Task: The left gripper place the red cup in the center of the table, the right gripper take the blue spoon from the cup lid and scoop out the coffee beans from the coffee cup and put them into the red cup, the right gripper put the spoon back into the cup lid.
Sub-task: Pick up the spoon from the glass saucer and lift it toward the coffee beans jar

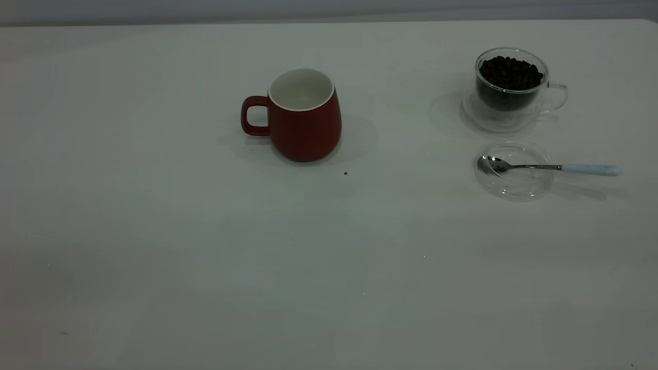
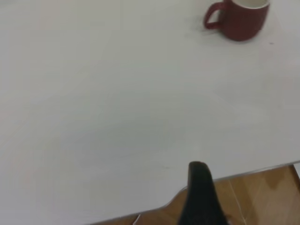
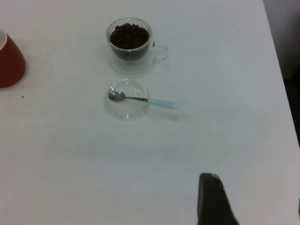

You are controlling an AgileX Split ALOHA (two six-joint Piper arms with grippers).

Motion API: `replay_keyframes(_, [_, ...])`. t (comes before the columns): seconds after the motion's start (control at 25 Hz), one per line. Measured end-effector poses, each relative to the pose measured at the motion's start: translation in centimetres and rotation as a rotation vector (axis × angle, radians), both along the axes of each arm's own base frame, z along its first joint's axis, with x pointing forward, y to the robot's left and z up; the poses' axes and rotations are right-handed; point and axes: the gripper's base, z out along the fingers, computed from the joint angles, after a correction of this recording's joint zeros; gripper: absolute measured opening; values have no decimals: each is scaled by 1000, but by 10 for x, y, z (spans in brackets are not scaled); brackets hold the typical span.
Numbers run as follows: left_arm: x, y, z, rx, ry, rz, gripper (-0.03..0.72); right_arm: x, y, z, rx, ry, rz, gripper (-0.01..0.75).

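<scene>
The red cup (image 1: pixel 303 115) stands upright and empty near the middle of the table (image 1: pixel 205 257), handle to the left; it also shows in the left wrist view (image 2: pixel 239 18) and the right wrist view (image 3: pixel 9 61). The coffee cup (image 1: pixel 509 82) (image 3: pixel 129 40) holds coffee beans (image 1: pixel 510 72) at the far right. In front of it lies the cup lid (image 1: pixel 514 174) (image 3: pixel 126 101) with the blue spoon (image 1: pixel 550 167) (image 3: pixel 145 99), bowl in the lid, handle sticking out to the right. My right gripper (image 3: pixel 255 197) is open and empty, well short of the lid. My left gripper (image 2: pixel 201 187) is at the table's near edge, far from the red cup.
A clear glass saucer (image 1: pixel 496 117) lies under the coffee cup. A small dark speck (image 1: pixel 345 173) lies just in front of the red cup. The table's near edge and a wooden floor (image 2: pixel 262 197) show in the left wrist view; the table's right edge (image 3: pixel 279 70) shows in the right wrist view.
</scene>
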Motion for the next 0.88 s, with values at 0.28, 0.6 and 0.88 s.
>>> replay_keyframes(0.28, [0,0,0,0,4,14,587,0,0,0,0,0,0,466])
replay_keyframes(0.6, [-1,0,0,0,2,14,587,0,0,0,0,0,0,466])
replay_keyframes(0.88, [-1,0,0,0,2,14,587,0,0,0,0,0,0,466])
